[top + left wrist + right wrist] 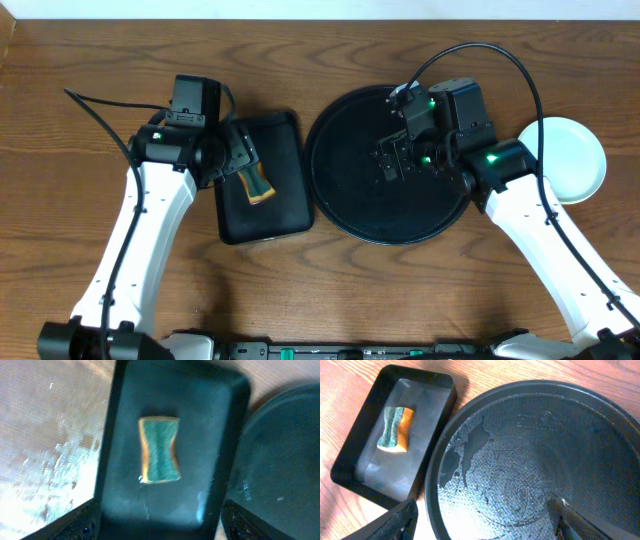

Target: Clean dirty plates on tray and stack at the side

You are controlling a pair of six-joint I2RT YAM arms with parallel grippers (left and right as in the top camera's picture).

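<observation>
**Worktop** (90,60): brown wood with a strong grain. It carries everything listed below.

**Tray** (340,200): large, round and black with a low rim, lying right of centre. The right wrist view shows a textured floor with wet streaks and patches toward its left side.

**Plates** (572,160): a pale mint-white round on the worktop, right of the tray and off it. The right arm hides its left edge. Only the plain top face shows from overhead, so how many lie stacked under it cannot be told.

**Small tray** (285,215): rectangular and black with raised walls, just beside the tray's left rim. Whether the two touch cannot be told.

**Sponge** (159,450): waisted in shape, with an orange body. It lies flat on the small tray's floor, green scouring face up and clear of the walls.

**Left hand** (159,510): over the small tray, near its left side. It is released, and its dark fingers (80,520) stand wide apart at the lower corners of the left wrist view with nothing between them. The sponge lies ahead of them, untouched.

**Right hand** (485,517): over the middle of the tray. It is released, and its fingers (395,520) are spread to either side with only the wet tray floor between them.

**Cables** (500,55): a black loop arches from the right arm above the tray's upper right. A second black cable trails off the left arm toward the worktop's left edge.
</observation>
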